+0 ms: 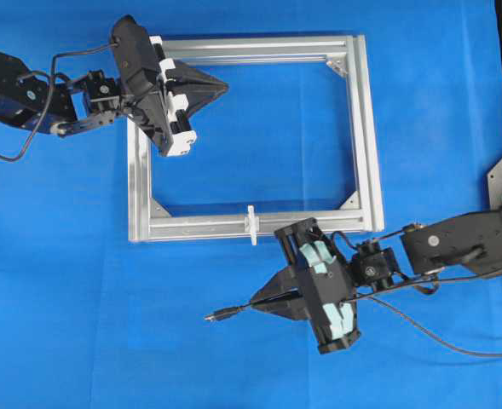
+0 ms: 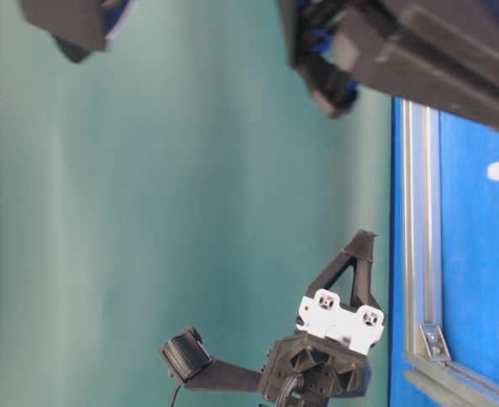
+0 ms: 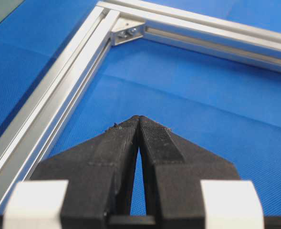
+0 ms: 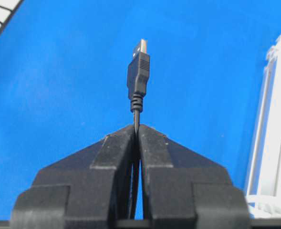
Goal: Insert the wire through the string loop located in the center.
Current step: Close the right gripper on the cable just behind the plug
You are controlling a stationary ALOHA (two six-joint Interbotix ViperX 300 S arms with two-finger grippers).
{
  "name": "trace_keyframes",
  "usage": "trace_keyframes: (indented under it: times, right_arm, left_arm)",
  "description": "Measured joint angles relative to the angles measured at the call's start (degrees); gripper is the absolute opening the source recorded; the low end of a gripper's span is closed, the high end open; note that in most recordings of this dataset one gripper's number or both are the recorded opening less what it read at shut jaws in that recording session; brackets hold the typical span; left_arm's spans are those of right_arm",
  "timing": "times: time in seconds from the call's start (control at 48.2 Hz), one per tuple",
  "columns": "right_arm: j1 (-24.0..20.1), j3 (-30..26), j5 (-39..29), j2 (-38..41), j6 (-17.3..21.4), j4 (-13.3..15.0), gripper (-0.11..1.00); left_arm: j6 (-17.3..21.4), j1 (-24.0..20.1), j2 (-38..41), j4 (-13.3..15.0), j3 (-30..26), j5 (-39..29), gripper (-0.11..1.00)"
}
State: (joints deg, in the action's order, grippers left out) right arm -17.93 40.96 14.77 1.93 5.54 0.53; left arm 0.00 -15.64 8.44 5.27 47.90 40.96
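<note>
The wire (image 1: 233, 311) is a thin black cable ending in a dark plug (image 1: 215, 316) with a silvery tip. My right gripper (image 1: 256, 307) is shut on the wire just behind the plug, which sticks out to the left of the fingertips. In the right wrist view the plug (image 4: 138, 71) stands straight out beyond the shut gripper (image 4: 137, 128). The string loop (image 1: 251, 224) is a tiny white cross on the middle of the silver frame's near bar, above my right gripper and apart from it. My left gripper (image 1: 225, 85) is shut and empty over the frame's far left corner, and also shows in the left wrist view (image 3: 139, 119).
The rectangular silver frame (image 1: 361, 128) lies flat on the blue mat; its bars show in the left wrist view (image 3: 83, 62) and at the right edge of the right wrist view (image 4: 278, 133). The wire's slack (image 1: 455, 345) trails right under the right arm.
</note>
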Motion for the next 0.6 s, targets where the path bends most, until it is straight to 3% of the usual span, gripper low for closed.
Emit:
trace_keyframes:
  times: [0.602]
  right_arm:
    - [0.0,0.1,-0.6,-1.1,0.0,0.0,-0.02]
  left_arm:
    - [0.0,0.0,0.0,-0.1,0.0,0.1,0.0]
